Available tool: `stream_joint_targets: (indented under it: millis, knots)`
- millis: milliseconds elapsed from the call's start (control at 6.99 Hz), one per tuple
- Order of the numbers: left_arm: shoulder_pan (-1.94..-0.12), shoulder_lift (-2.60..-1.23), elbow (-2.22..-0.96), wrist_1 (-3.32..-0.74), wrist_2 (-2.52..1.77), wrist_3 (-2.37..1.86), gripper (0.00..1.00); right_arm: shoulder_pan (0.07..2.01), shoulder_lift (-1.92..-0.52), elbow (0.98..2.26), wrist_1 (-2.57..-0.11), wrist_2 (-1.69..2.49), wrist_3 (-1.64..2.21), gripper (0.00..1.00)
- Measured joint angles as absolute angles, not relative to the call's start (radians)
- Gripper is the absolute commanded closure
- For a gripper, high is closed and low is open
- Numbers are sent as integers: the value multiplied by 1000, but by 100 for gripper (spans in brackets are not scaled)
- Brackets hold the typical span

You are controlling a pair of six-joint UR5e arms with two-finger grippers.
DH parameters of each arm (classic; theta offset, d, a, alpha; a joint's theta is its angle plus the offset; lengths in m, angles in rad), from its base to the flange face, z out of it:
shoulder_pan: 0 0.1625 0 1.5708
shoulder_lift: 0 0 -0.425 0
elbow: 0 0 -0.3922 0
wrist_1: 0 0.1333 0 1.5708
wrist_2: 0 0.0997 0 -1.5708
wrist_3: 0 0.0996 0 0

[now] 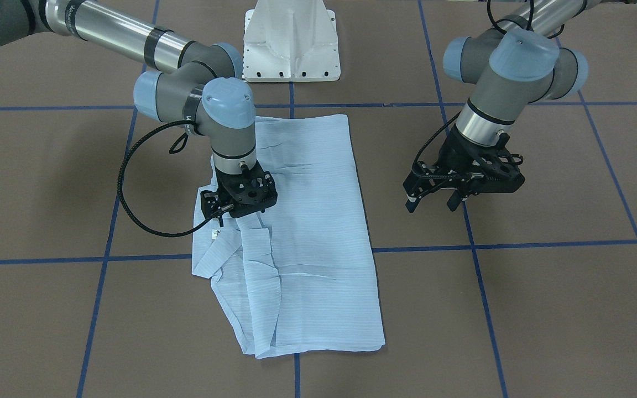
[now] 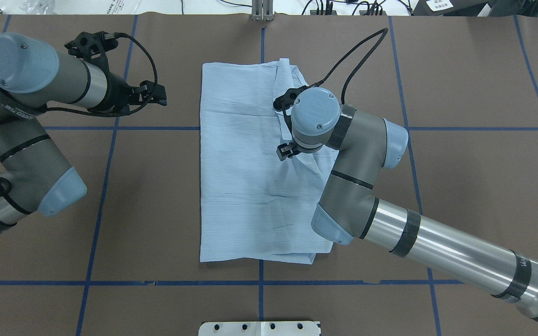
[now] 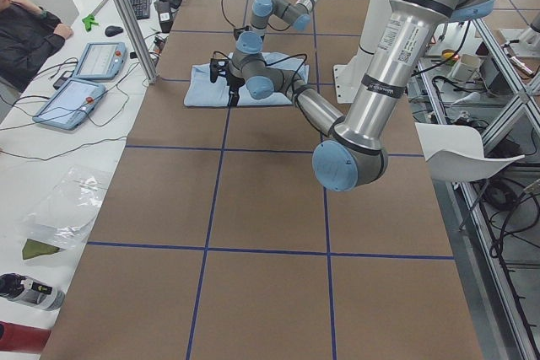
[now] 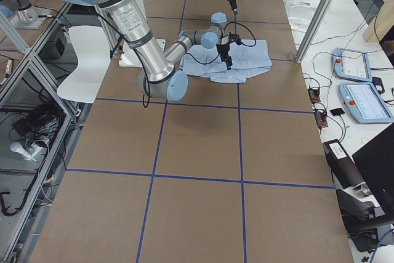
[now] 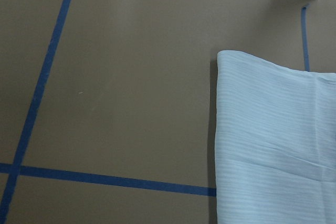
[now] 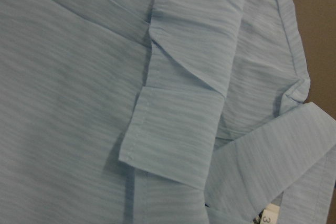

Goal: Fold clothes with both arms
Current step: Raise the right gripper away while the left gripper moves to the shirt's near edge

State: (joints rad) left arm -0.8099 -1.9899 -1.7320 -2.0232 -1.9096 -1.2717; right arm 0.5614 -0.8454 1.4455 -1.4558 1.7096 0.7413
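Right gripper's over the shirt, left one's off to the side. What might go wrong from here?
1. The right gripper sits low over the stacked cuff and folds of the shirt; a pinch may catch the wrong layers and spoil the fold.
2. The left gripper hangs open over bare table, so a one-sided pull might drag the cloth.
3. The right wrist's cable loop droops near the shirt's edge and may snag.

Brown table (image 2: 460, 186), blue tape grid (image 2: 157, 128), folded shirt (image 2: 241, 163)

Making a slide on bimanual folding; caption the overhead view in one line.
Right gripper over the folded light-blue shirt; left gripper open, off the cloth, above the table.
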Motion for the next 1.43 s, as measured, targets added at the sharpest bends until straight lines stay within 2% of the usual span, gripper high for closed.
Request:
stream_joint_targets:
  millis: [859, 1431]
  knots:
    - [-810, -2000, -1732, -2021, -1911, -1276, 0, 599, -887, 1433, -1459, 1719, 702, 0]
    - [-806, -2019, -1737, -2019, -1937, -1296, 0, 770, -1003, 1457, -1450, 1800, 485, 0]
